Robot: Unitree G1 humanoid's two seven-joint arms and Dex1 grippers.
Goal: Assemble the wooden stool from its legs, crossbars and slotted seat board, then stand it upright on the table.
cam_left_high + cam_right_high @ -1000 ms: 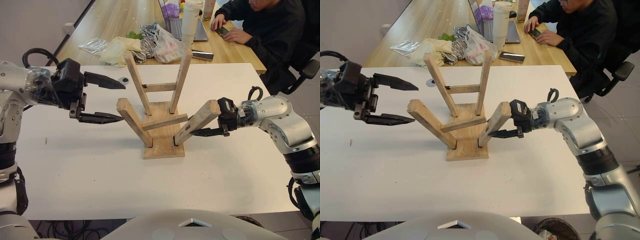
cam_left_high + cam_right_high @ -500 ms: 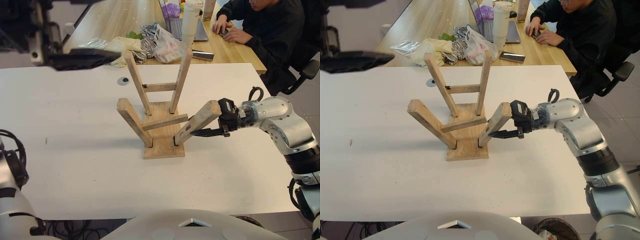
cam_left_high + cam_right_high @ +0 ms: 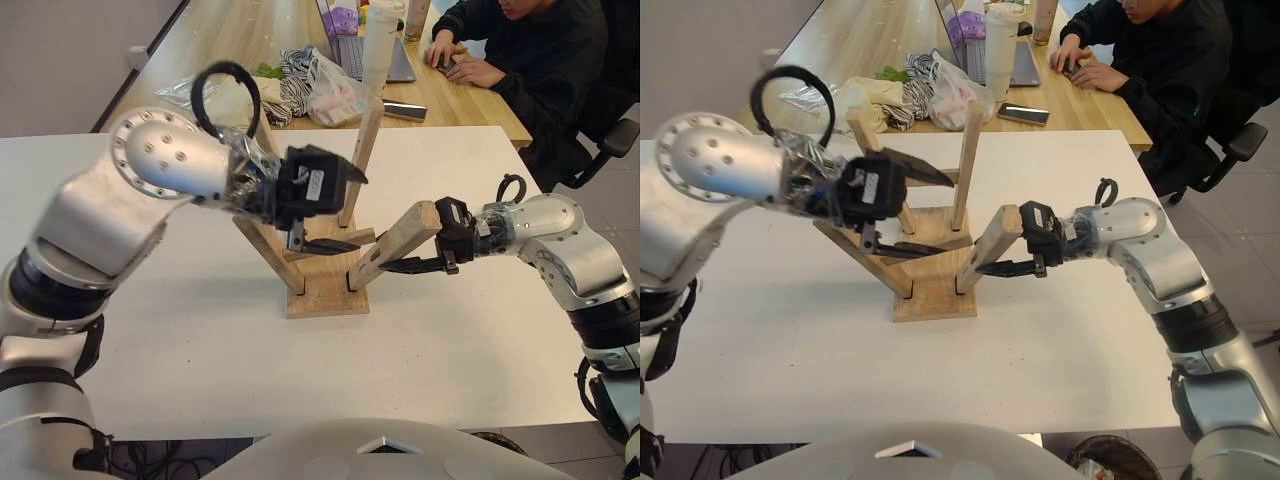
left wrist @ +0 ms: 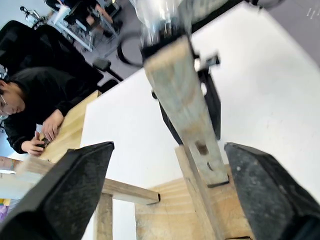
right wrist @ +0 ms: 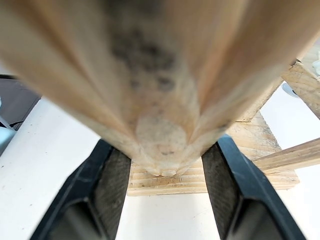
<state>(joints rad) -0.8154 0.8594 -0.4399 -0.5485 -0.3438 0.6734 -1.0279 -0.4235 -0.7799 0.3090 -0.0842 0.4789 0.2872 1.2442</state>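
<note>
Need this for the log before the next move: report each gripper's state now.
Left gripper: open, holding nothing.
Right gripper: shut on the stool leg.

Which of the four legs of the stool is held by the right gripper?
The near leg on the robot's right, which leans outward: the right gripper clamps its upper end. No gripper holds any other.

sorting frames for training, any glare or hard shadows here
Left eye view: even light, no hard shadows on the table around the stool. Left wrist view: table bright, close to washed out. Right wrist view: near face of the gripped leg is shaded.
</note>
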